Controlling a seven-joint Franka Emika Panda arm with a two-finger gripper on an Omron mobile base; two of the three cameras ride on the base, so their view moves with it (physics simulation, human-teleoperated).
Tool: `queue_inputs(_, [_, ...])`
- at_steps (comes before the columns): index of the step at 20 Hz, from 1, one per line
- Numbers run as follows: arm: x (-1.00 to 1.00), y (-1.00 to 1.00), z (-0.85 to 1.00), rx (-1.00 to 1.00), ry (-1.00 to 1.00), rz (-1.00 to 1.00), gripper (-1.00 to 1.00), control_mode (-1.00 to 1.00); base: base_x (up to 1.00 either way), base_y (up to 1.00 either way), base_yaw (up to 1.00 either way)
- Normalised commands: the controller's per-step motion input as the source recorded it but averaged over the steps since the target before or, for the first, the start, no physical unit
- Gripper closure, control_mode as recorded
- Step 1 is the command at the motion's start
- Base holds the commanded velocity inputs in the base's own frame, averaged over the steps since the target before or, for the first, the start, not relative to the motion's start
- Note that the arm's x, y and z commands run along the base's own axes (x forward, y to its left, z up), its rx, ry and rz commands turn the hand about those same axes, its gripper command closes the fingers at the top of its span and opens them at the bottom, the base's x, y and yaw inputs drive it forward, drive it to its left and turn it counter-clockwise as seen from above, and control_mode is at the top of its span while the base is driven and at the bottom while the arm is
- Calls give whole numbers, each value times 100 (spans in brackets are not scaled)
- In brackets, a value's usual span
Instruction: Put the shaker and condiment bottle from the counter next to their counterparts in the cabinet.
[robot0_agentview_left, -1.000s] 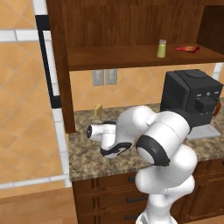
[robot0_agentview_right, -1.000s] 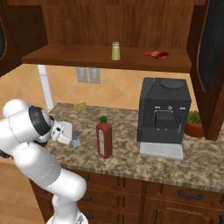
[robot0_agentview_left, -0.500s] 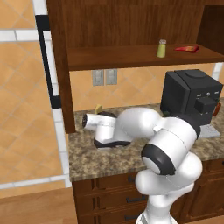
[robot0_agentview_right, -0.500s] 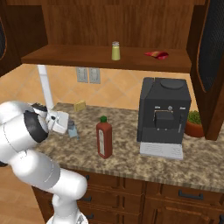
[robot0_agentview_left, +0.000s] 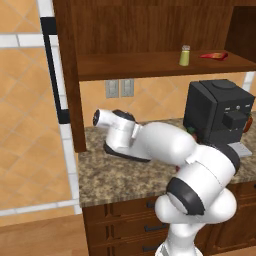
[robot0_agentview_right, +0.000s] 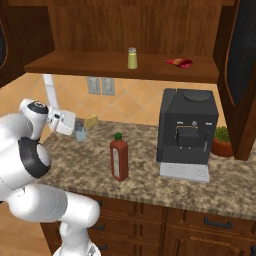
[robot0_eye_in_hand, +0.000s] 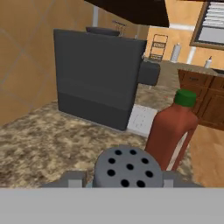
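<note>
Gripper (robot0_agentview_right: 76, 127) clamped on the small pale blue translucent shaker (robot0_agentview_right: 80, 131) with a perforated grey cap (robot0_eye_in_hand: 129, 167).
The shaker sits between the narrowed jaws, held above the speckled brown-and-tan granite counter (robot0_agentview_right: 150, 177) — the tall slim red condiment bottle (robot0_agentview_right: 119, 157) with a green cap stands near, apart.

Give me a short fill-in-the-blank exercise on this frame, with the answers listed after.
1. The gripper is shut on the pale blue ____.
2. The tall red condiment bottle stands on the counter and has a ____ cap.
3. On the cabinet shelf, the yellow-green shaker stands beside a flat ____ bottle.
4. The large black appliance on the counter is a ____ machine.

Missing words: shaker; green; red; coffee
</note>
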Motion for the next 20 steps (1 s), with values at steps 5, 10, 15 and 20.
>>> queue_inputs(5, [-18,6,68,-5,0,0,100,-100,0,0,0])
queue_inputs(10, [-45,8,72,-2,0,3,100,-100,0,0,0])
queue_inputs(15, [-12,-31,71,10,0,11,100,-100,0,0,0])
queue_inputs(20, [-20,-60,57,18,0,14,100,-100,0,0,0])
